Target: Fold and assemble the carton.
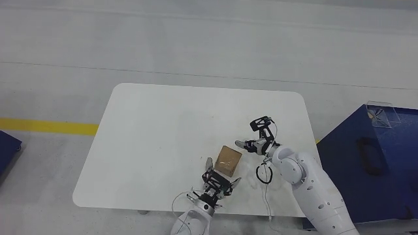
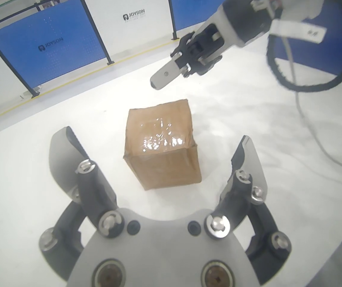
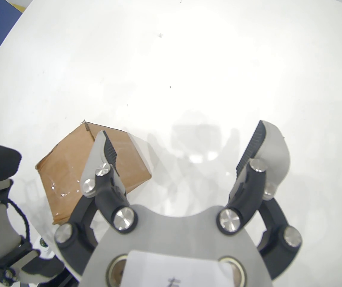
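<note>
The carton (image 1: 228, 160) is a small brown box, closed, with shiny clear tape across its top, standing on the white table (image 1: 163, 137) near the front edge. In the left wrist view the carton (image 2: 162, 144) sits just ahead of my left gripper (image 2: 156, 144), which is open with a finger on either side and not touching it. My left gripper (image 1: 221, 173) is at the carton's near side. My right gripper (image 1: 253, 134) hovers open just right of the carton. One of its fingers (image 3: 106, 147) overlaps the carton (image 3: 66, 168) in the right wrist view; nothing is held.
A black cable loop (image 1: 264, 173) hangs from the right arm close to the carton. A blue block (image 1: 372, 163) stands off the table's right side. Blue and white barrier panels (image 2: 48, 46) stand beyond the table. The table's left and far parts are bare.
</note>
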`<state>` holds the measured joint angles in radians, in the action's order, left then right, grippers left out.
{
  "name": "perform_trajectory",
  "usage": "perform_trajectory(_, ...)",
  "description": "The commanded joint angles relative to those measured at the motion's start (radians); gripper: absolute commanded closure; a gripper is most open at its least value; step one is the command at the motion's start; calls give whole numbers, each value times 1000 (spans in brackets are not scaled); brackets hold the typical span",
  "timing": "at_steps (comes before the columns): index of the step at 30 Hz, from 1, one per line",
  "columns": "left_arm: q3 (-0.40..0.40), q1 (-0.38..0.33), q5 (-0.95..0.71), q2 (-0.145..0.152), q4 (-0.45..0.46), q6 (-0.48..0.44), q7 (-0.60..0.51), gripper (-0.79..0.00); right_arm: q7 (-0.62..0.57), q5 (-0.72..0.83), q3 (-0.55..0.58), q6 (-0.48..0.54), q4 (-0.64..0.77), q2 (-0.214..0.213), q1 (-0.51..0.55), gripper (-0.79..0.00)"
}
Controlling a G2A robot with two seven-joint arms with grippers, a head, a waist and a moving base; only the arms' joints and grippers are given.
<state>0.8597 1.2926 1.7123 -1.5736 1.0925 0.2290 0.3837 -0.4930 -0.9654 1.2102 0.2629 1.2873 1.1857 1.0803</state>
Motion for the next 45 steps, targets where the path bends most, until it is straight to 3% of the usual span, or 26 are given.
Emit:
perform_trajectory(1, -3, -14, 4, -3, -26, 8, -17, -785, 0, 0, 0, 0, 0, 0, 0, -785)
perform_trajectory(7, -25, -47, -26, -22, -87, 22, -26, -763, 0, 0, 0, 0, 0, 0, 0, -785)
perform_trajectory(8, -29, -52, -33, -25, -95, 23, -24, -588, 0, 0, 0, 0, 0, 0, 0, -785)
perform_trajectory(9, -32, -57, -37, -28, -105, 26, -23, -483, 0, 0, 0, 0, 0, 0, 0, -785)
perform_trajectory(11, -38, -65, -47, -34, -121, 30, -17, -376, 0, 0, 0, 0, 0, 0, 0, -785)
perform_trajectory(18, -45, -78, -100, -51, -159, 41, 1, -252, 0, 0, 0, 0, 0, 0, 0, -785)
perform_trajectory(19, -46, -79, -101, -52, -163, 42, 3, -99, 0, 0, 0, 0, 0, 0, 0, -785)
perform_trajectory(23, -46, -70, -140, -57, -155, 15, 28, 0, 0, 0, 0, 0, 0, 0, 0, -785)
perform_trajectory(27, -26, -41, -226, -58, -105, -43, 70, 0, 0, 0, 0, 0, 0, 0, 0, -785)
perform_trajectory(31, 16, 15, -430, -63, 0, -124, 93, 0, 0, 0, 0, 0, 0, 0, 0, -785)
perform_trajectory(33, 47, 48, -605, -70, 60, -161, 56, 0, 0, 0, 0, 0, 0, 0, 0, -785)
perform_trajectory(37, 95, 86, -901, -73, 141, -319, -80, 0, 0, 0, 0, 0, 0, 0, 0, -785)
perform_trajectory(38, 109, 87, -916, -71, 136, -300, -108, 0, 0, 0, 0, 0, 0, 0, 0, -785)
perform_trajectory(40, 116, 91, -962, -71, 143, -272, -175, -108, 0, 0, 0, 0, 0, 0, 0, -785)
perform_trajectory(45, 140, 99, -1034, -71, 160, -238, -213, -117, 32, 0, 14, -28, 11, -1, 18, -785)
